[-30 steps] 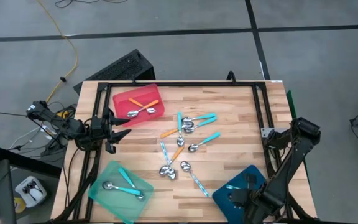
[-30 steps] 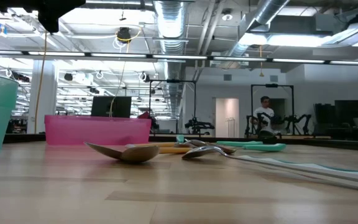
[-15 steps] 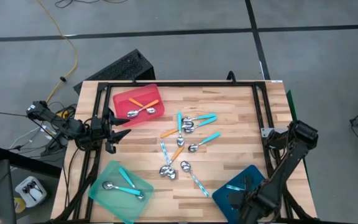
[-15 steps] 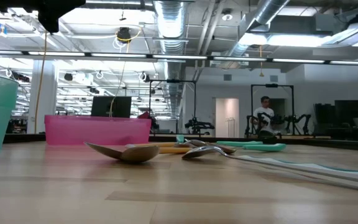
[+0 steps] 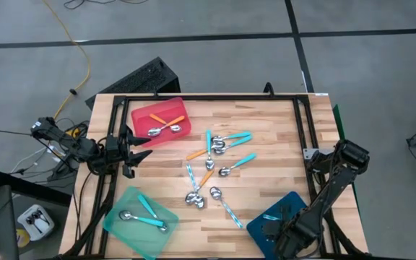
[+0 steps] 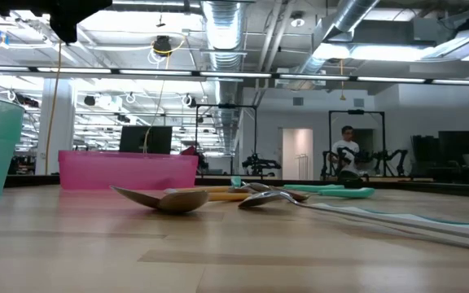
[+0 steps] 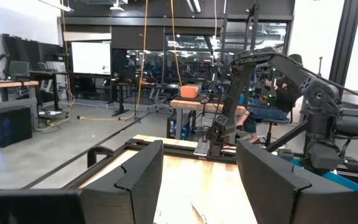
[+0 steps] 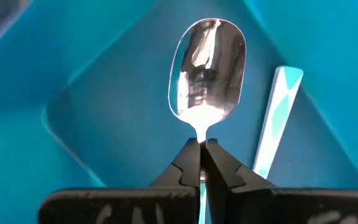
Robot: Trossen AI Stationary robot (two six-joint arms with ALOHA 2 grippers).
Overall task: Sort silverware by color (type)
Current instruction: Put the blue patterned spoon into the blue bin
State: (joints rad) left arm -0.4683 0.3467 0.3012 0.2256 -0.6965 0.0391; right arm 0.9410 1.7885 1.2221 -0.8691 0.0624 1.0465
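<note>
Hovering over the flat dark-blue plastic tray (image 8: 73, 124) at the table's near right corner, my right gripper (image 8: 202, 163) is clamped on a spoon with a shiny metal bowl (image 8: 207, 68); I would lower before releasing, laying it beside the pale-blue patterned handle (image 8: 277, 112) already there. My left gripper (image 7: 199, 180) waits open at the table's left edge.

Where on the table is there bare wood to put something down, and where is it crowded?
Bare wood lies along the far edge right of the red tray, down the right side above the blue tray, and between the red tray and green tray. The middle is crowded with loose spoons.
</note>
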